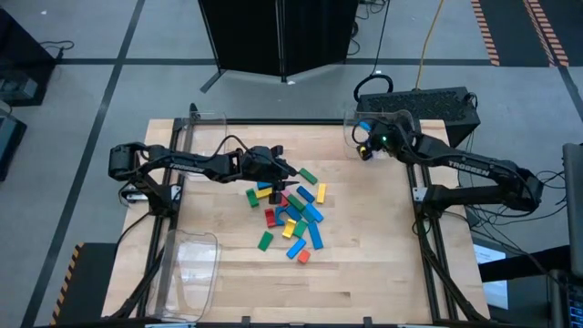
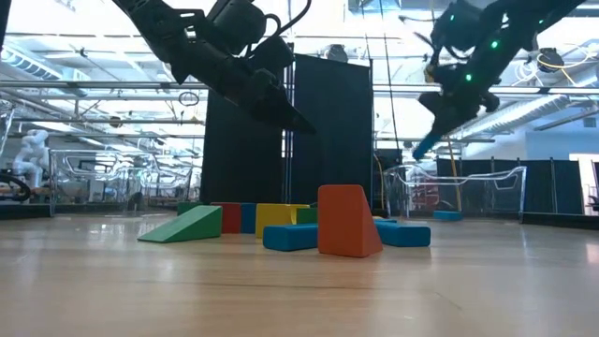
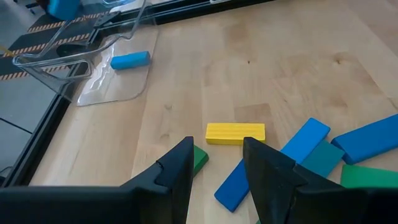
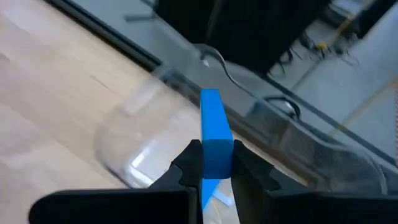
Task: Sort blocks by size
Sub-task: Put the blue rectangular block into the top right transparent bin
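Several small blocks (image 1: pixel 291 214) in blue, green, yellow, red and orange lie in a loose pile on the wooden table; in the low view an orange block (image 2: pixel 346 220) stands at its front. My left gripper (image 3: pixel 217 168) hovers open above the pile's far side, short of a yellow block (image 3: pixel 235 132), with nothing between its fingers. At the far right corner my right gripper (image 4: pixel 214 163) is shut on a blue block (image 4: pixel 213 127) above a clear bin (image 4: pixel 143 134). Another blue block (image 3: pixel 130 60) lies in that bin. My right gripper pinches the blue block between its two fingers, on the two long sides near one end (image 4: pixel 215 149). The fingers slant downward toward the far edge and lie along the block, which sticks out ahead of them. The block is lifted clear, over the clear bin.
Two more clear bins stand on the table's left side, one at the far corner (image 1: pixel 205 128) and one at the near corner (image 1: pixel 196 260). Bare wood lies between the pile and the right edge (image 1: pixel 383 237). Black frame rails run along the table's sides.
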Controlling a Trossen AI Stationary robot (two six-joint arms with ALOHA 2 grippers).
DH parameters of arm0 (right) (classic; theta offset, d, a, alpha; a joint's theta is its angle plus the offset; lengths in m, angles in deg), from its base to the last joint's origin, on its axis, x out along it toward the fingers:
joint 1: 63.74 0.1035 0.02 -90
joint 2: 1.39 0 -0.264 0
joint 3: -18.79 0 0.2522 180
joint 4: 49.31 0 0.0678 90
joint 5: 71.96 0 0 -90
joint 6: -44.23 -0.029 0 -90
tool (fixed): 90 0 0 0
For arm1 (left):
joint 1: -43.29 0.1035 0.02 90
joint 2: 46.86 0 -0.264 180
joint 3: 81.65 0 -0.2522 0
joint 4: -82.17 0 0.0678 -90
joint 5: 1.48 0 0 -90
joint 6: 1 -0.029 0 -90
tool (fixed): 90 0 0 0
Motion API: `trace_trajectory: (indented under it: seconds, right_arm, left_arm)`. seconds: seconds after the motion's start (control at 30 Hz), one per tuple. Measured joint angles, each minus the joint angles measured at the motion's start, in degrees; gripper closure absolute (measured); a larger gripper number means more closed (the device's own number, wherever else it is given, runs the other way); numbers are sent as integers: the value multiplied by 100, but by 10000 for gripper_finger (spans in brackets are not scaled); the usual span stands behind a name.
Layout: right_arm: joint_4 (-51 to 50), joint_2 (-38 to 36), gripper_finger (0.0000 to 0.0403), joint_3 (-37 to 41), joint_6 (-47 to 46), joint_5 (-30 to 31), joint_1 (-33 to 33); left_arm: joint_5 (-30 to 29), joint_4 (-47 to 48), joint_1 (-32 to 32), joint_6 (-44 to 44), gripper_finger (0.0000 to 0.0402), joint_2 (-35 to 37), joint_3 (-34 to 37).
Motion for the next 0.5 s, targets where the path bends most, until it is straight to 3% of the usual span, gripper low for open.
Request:
trace_trajectory:
  seconds: [0.23, 0.5]
  right_arm:
    - [116, 424, 360, 0, 256, -916, -597]
    - [233, 1010, 358, 0, 400, -1058, -1090]
  left_arm:
    - [0, -4, 0, -2, 260, 0, 1]
    - [-2, -13, 0, -2, 260, 0, 1]
